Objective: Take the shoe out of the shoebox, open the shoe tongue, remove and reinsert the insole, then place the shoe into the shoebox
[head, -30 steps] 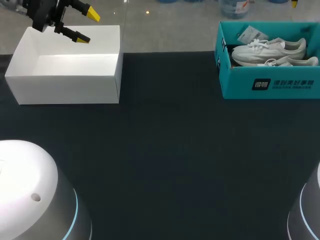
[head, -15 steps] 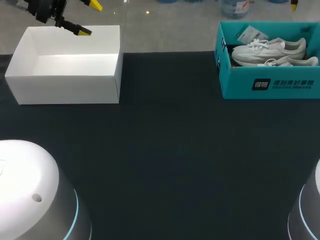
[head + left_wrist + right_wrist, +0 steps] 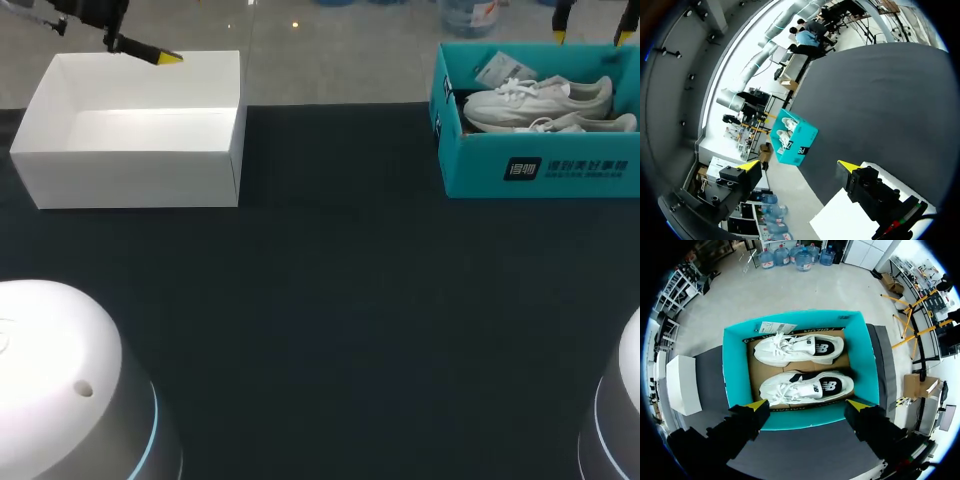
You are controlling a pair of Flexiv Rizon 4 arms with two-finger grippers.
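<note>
A teal shoebox (image 3: 540,165) stands open at the table's far right with two white sneakers side by side in it. The right wrist view looks straight down into the shoebox (image 3: 735,370): the nearer shoe (image 3: 807,387) and the farther shoe (image 3: 800,348) sit upright. My right gripper (image 3: 807,404) hangs open well above the box's near wall, holding nothing. In the head view it (image 3: 590,36) shows only as yellow tips over the box's far edge. My left gripper (image 3: 798,166) is open and empty above the white box, one fingertip (image 3: 168,58) showing.
An open white box (image 3: 130,150) stands at the table's far left; it also shows under the left gripper as a white box (image 3: 850,215). The dark table (image 3: 330,300) stretches between the two boxes. A paper tag (image 3: 771,328) lies in the shoebox's far corner.
My left gripper has drawn up and back over the white box's far edge, one tip leaving the head view. My right gripper's tips have come into view above the shoebox.
</note>
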